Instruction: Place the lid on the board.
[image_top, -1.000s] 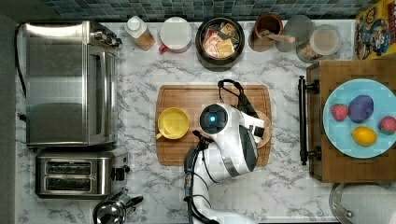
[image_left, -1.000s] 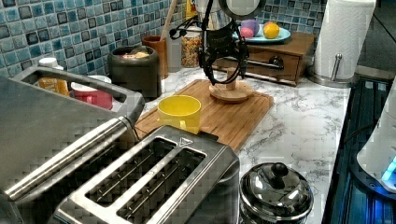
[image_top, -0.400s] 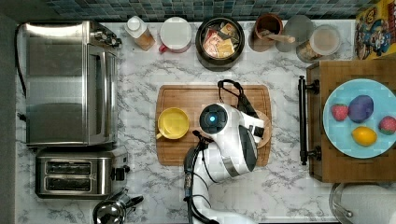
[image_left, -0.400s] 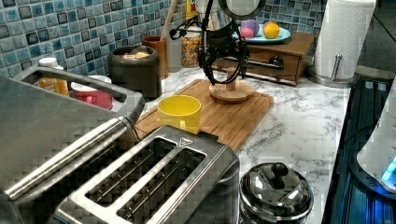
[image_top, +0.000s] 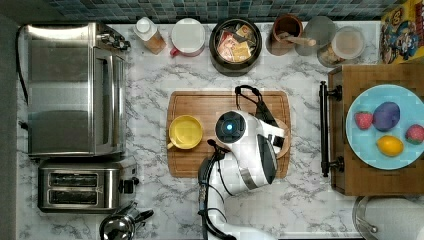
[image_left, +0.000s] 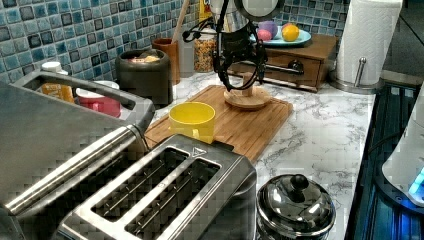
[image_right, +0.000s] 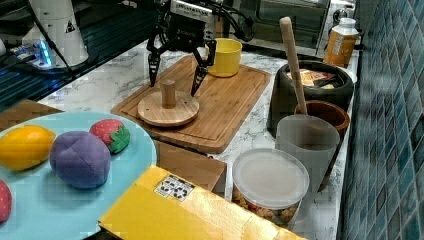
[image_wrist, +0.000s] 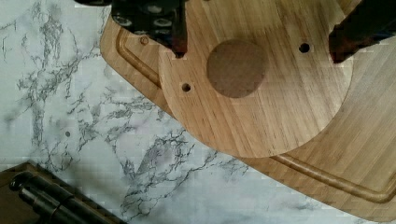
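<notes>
My gripper (image_right: 175, 72) hangs spread wide above the round flat wooden lid with an upright peg knob (image_right: 168, 107), one finger on each side of the knob and neither touching it. The lid lies flat on the large rectangular wooden cutting board with a grooved edge (image_right: 227, 107), close to the middle of the edge facing the dark wooden tray with a black bar handle (image_top: 372, 80); in the wrist view the lid's (image_wrist: 261, 93) rim laps over the board's (image_wrist: 369, 154) groove and sits midway between its rounded corners.

As I judge it, the placing is done and the risk lies in leaving. My fingertips (image_right: 196, 85) hang a little above the knob, so any dip before I rise could clip it and shove the lid over that near edge onto the white marble counter (image_top: 150, 100). A slanted dip toward the yellow cup (image_left: 192, 121) could also brush it. Straight up looks safest to me.

For writing, the white robot base (image_right: 56, 30) bears a small triangular warning label whose text I cannot read. The yellow box (image_right: 170, 210) carries a white sticker of recycling-type symbols, also illegible.
</notes>
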